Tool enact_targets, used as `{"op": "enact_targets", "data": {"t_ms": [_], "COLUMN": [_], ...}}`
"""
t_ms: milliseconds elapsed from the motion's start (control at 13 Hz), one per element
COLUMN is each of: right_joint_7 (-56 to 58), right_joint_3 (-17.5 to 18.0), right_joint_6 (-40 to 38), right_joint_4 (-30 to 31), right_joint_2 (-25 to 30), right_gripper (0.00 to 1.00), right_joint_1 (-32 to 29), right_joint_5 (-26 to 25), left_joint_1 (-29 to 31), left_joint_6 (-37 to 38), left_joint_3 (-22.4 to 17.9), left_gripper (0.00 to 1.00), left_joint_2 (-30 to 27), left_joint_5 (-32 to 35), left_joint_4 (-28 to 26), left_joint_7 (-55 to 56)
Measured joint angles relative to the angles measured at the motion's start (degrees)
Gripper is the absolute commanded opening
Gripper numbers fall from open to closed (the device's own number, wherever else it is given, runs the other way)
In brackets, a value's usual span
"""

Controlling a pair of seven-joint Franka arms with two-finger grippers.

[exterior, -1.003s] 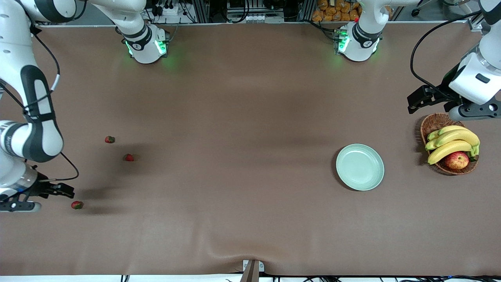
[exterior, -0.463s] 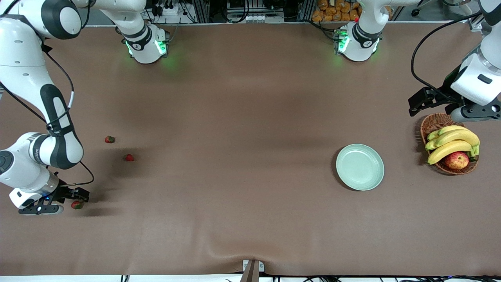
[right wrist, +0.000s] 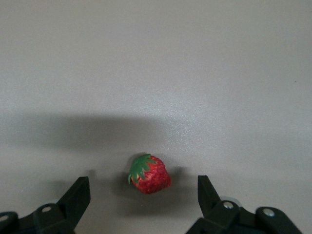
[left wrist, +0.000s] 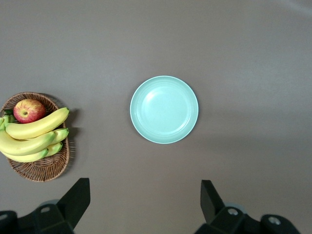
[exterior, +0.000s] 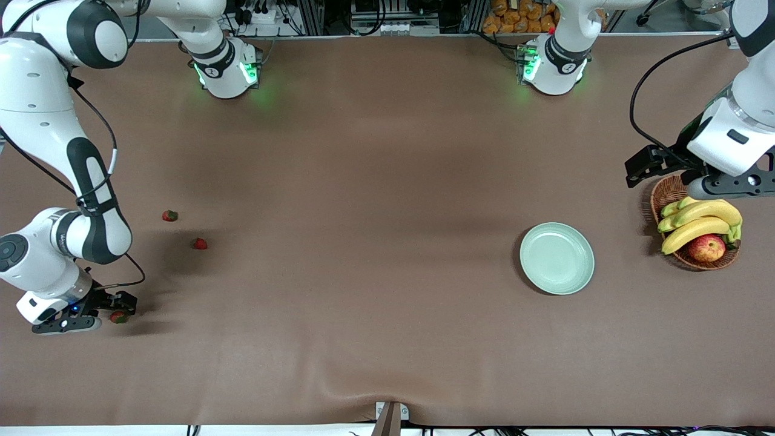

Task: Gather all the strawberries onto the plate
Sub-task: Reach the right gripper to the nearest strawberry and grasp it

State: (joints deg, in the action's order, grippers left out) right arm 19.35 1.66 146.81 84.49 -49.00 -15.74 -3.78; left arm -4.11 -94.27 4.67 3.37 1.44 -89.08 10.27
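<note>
Three strawberries (exterior: 170,215) (exterior: 199,244) (exterior: 118,317) – one plate (exterior: 557,258)

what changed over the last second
The right gripper came down and now sits with open fingers around the nearest strawberry, not yet gripping it. The left gripper shifted slightly above the basket. The other two strawberries and the plate stayed put.

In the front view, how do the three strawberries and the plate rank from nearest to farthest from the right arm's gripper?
Right gripper:
1. Strawberry between its open fingers, closest to the front camera.
2. Middle strawberry, farther from the camera.
3. Strawberry farthest from the camera, close to the second one's range.
4. Plate, toward the left arm's end.
</note>
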Motion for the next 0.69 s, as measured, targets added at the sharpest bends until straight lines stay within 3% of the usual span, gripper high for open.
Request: {"op": "enact_targets", "data": {"t_ms": [309, 695], "right_joint_7": [1.3, 2.6], "right_joint_3": [0.0, 0.0], "right_joint_6": [0.0, 0.0], "right_joint_4": [-0.3, -0.7], "right_joint_2": [-0.8, -0.9], "right_gripper": [0.58, 0.11], "right_joint_1": [0.0, 0.0], "right_joint_5": [-0.1, -0.3], "left_joint_1": [-0.3, -0.3], "left_joint_6": [-1.0, -1.3], "left_joint_3": [0.0, 0.0], "left_gripper": [1.0, 1.0], "left_joint_2": [0.3, 0.4], "left_joint_5": [-1.7, -1.7], "left_joint_4": [0.0, 0.0], "left_joint_7": [0.1, 0.3]}}
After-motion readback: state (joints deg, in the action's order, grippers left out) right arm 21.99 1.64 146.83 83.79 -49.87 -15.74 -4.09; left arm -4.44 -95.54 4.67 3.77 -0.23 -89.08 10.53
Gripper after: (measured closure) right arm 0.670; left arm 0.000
